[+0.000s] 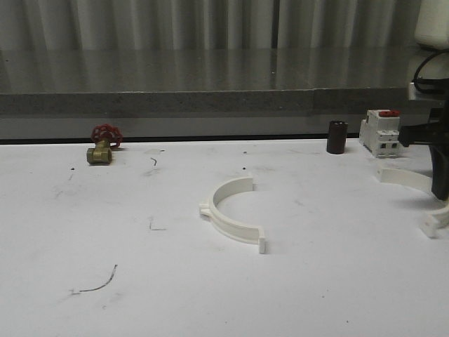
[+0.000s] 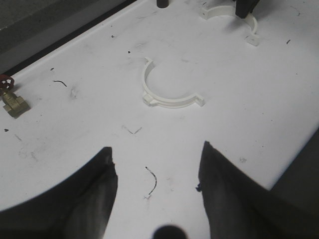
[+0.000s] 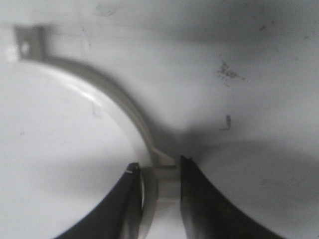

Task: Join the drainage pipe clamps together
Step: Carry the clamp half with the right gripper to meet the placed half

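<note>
Two clamp halves lay apart on the tabletop (image 1: 105,232), one being gripped.
The left gripper (image 2: 155,184) hung with jaws spread. One half-ring (image 1: 231,210) lay mid-table; the right gripper (image 3: 158,174) pinched the other half-ring (image 3: 107,97) at its band near the right edge. Both looked light, stiff, slippery plastic, best gripped mid-band.

Showing white drainage pipe clamps (image 1: 231,214) on a scuffed white table (image 1: 140,281), beside a brass valve (image 1: 99,153) with red handwheel (image 1: 106,132), a red-topped white breaker (image 1: 380,133), and a dark brown cylinder (image 1: 337,137).
</note>
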